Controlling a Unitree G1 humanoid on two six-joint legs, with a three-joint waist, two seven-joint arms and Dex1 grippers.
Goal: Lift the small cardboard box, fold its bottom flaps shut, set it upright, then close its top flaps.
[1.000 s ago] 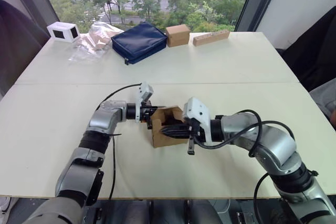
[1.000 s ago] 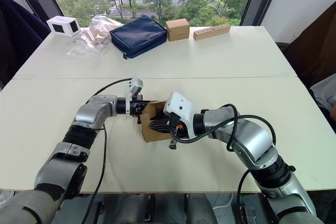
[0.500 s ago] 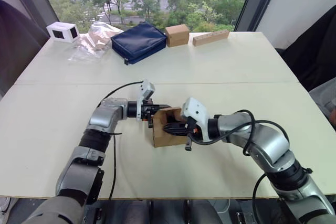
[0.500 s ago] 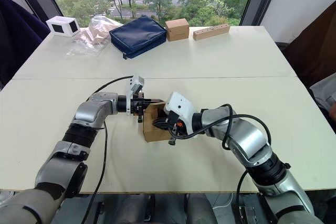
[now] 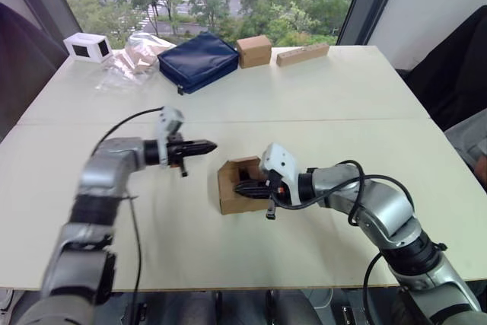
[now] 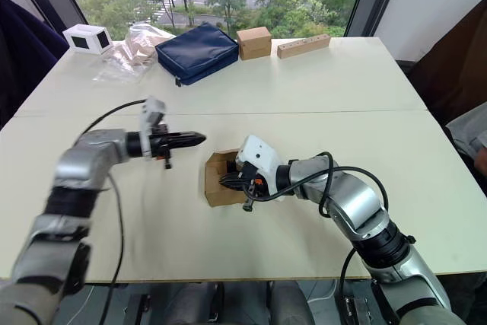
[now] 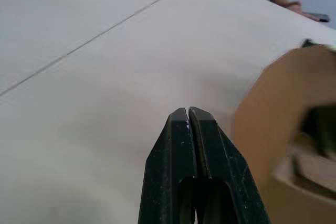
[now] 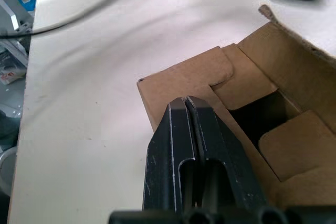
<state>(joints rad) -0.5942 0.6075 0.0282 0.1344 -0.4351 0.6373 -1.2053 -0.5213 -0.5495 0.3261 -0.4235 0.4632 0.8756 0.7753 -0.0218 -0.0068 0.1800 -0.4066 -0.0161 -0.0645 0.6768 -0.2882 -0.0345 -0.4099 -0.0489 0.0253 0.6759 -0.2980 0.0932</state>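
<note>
White table, small cardboard box, R hand pinched closed on box, L hand closed, empty.

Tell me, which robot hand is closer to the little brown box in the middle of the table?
The right. The right gripper is at the box, fingers shut against its folded flaps. The left gripper hangs off to the box's left, not touching.

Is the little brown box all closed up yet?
Not yet. The small cardboard box has flaps folded inward, but a dark gap shows between them. The right gripper, fingers shut, is pushing on one flap.
</note>
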